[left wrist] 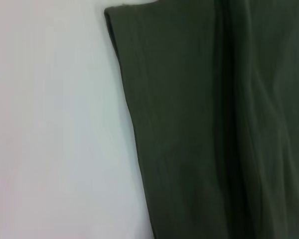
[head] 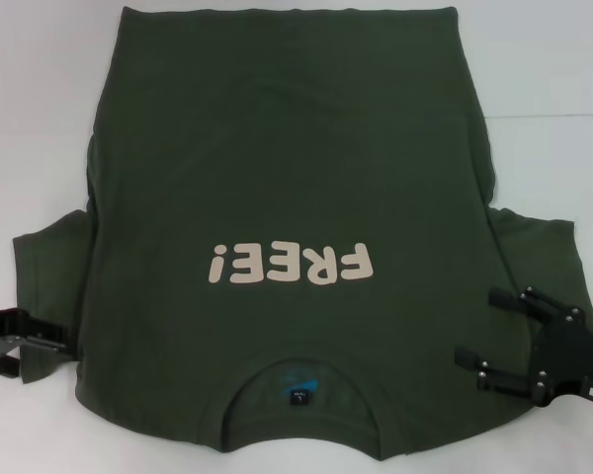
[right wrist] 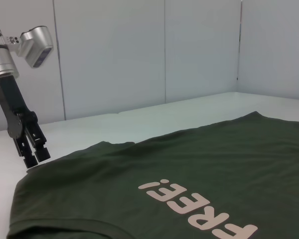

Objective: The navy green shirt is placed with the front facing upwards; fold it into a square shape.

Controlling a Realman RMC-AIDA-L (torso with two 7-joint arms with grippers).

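The dark green shirt lies flat on the white table, front up, with cream "FREE!" lettering and its collar with a blue label on the near side. My left gripper sits low at the outer edge of the shirt's left sleeve. It also shows in the right wrist view as the left gripper, its tip down at the sleeve's edge. My right gripper is open, its jaws spread wide just over the shirt's body, beside the right sleeve. The left wrist view shows the shirt and a hem edge.
The white table shows on both sides of the shirt and along the near edge. Pale wall panels stand behind the table's far side.
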